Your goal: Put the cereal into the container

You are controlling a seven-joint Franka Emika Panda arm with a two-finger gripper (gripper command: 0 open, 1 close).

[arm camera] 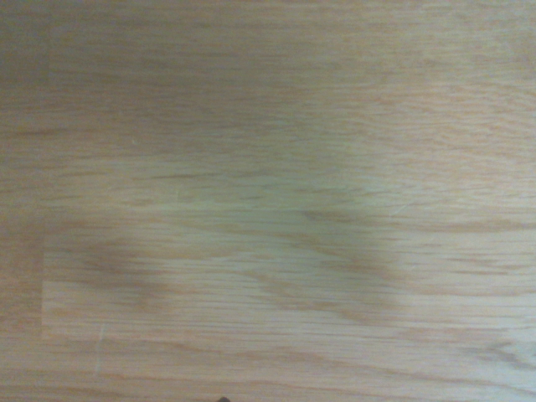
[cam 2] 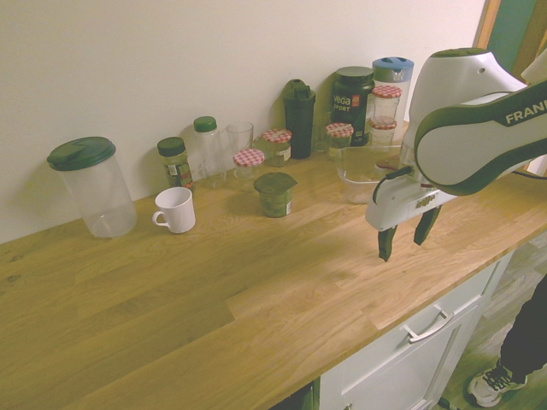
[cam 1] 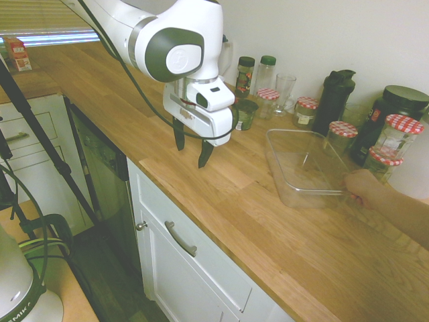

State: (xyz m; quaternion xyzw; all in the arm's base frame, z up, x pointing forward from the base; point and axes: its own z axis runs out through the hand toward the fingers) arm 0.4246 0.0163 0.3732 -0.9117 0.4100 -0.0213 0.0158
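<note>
The cereal (cam 1: pixel 245 114) (cam 2: pixel 275 195) is a short jar with dark greenish contents and a dark lid, standing on the wooden counter in front of the row of jars. The container (cam 1: pixel 303 168) (cam 2: pixel 363 166), a clear low plastic tub, lies on the counter; a person's hand (cam 1: pixel 365 188) holds its near corner. My gripper (cam 1: pixel 192 144) (cam 2: pixel 402 235) hangs open above bare counter near the front edge, apart from both, with nothing between its fingers. The wrist view shows only blurred wood grain.
Along the wall stand jars with red-and-white checkered lids (cam 1: pixel 344 134), green-capped bottles (cam 2: pixel 206 143), a drinking glass (cam 1: pixel 284 90), dark shaker bottles (cam 2: pixel 300 115), a white mug (cam 2: pixel 176 209) and a large clear canister (cam 2: pixel 92 184). The counter's front edge (cam 1: pixel 201 221) drops to white cabinets.
</note>
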